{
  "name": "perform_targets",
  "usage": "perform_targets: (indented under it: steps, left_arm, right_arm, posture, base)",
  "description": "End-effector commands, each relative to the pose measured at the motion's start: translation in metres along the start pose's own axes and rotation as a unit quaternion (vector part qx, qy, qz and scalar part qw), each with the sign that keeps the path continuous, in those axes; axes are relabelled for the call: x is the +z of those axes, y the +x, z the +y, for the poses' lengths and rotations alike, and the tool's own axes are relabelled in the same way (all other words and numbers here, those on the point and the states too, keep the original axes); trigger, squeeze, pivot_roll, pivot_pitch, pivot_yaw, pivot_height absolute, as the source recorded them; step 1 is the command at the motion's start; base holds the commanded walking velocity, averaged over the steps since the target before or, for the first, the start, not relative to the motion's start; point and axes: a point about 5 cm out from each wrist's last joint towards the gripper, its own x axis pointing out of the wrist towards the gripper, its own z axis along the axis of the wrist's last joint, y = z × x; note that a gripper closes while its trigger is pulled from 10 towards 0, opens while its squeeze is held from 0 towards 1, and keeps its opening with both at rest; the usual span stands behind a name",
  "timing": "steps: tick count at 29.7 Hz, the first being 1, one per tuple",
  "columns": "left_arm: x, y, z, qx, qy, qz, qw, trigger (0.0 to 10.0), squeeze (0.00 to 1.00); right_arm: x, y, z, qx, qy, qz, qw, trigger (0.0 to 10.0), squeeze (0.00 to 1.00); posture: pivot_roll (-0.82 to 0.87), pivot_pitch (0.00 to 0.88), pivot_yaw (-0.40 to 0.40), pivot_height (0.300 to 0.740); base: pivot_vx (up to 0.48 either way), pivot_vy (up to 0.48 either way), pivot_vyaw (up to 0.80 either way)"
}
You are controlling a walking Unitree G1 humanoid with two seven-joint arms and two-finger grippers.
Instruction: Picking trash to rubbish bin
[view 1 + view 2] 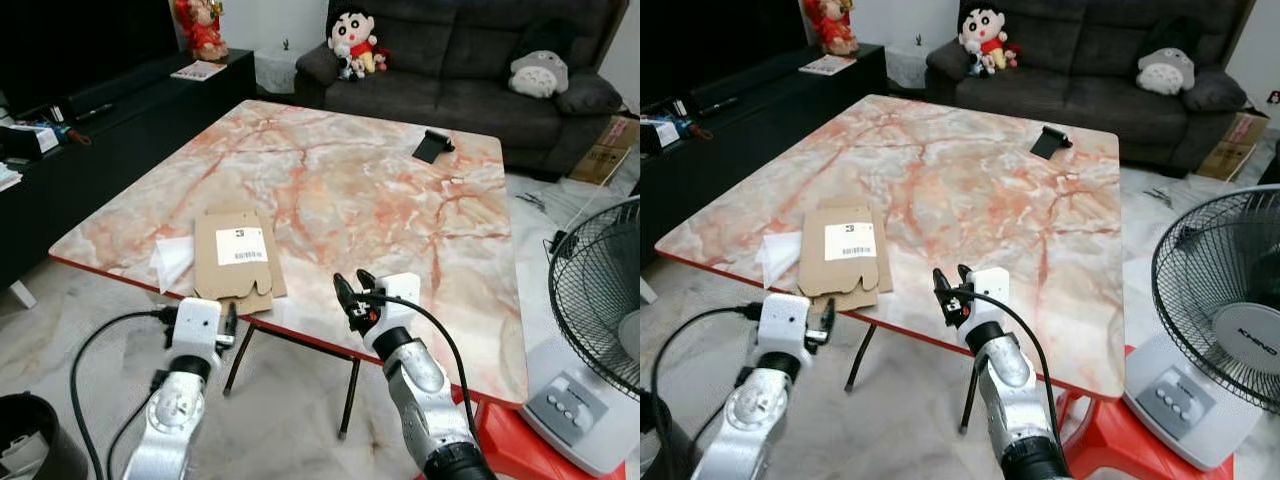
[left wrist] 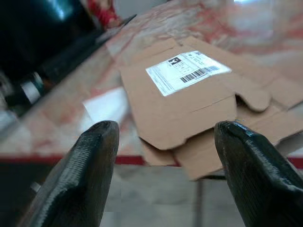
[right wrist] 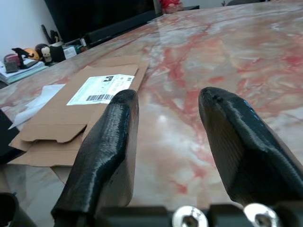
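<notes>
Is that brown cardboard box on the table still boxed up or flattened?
Flattened: the brown cardboard box with a white shipping label lies flat, flaps spread, on the marble-patterned table.

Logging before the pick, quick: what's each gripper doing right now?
Left gripper: open, empty, facing the flattened cardboard box.
Right gripper: open, empty, over the table edge.

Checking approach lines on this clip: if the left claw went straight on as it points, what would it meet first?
Probably the flattened cardboard box overhanging the table edge; the open left claw frames it, though depth is unclear.
</notes>
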Motion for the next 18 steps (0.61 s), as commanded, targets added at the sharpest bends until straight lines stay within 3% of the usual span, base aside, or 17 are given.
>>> perform_targets:
  steps: [1,5,9,11,18]
  left_arm:
    - [0.011,0.0,0.001,-0.013,0.038,-0.025,0.999,10.0,0.0]
    - [0.014,-0.007,0.005,-0.03,0.099,-0.041,0.994,10.0,0.0]
    - [0.023,-0.018,-0.004,-0.096,0.147,-0.088,0.981,10.0,0.0]
    - [0.023,-0.023,-0.011,-0.14,0.184,-0.103,0.968,10.0,0.0]
    - [0.007,-0.018,-0.009,-0.141,0.231,-0.055,0.961,10.0,0.0]
  right_arm:
    - [0.001,0.001,0.001,0.006,-0.003,0.001,1.0,10.0,0.0]
    - [0.0,0.001,0.001,0.006,-0.004,0.003,1.0,10.0,0.0]
    - [0.0,0.001,0.001,0.006,-0.004,0.004,1.0,10.0,0.0]
    - [-0.001,0.001,0.002,0.007,-0.005,0.006,1.0,10.0,0.0]
    - [-0.001,0.001,0.002,0.01,-0.006,0.009,1.0,10.0,0.0]
  posture:
    - [0.03,0.065,-0.06,0.74]
    - [0.03,0.068,-0.06,0.74]
    - [0.03,0.069,-0.062,0.74]
    - [0.03,0.069,-0.065,0.74]
    - [0.03,0.067,-0.066,0.74]
  base:
    - [0.0,0.0,0.0]
    - [0.0,0.0,0.0]
    - [0.0,0.0,0.0]
    - [0.0,0.0,0.0]
    - [0.0,0.0,0.0]
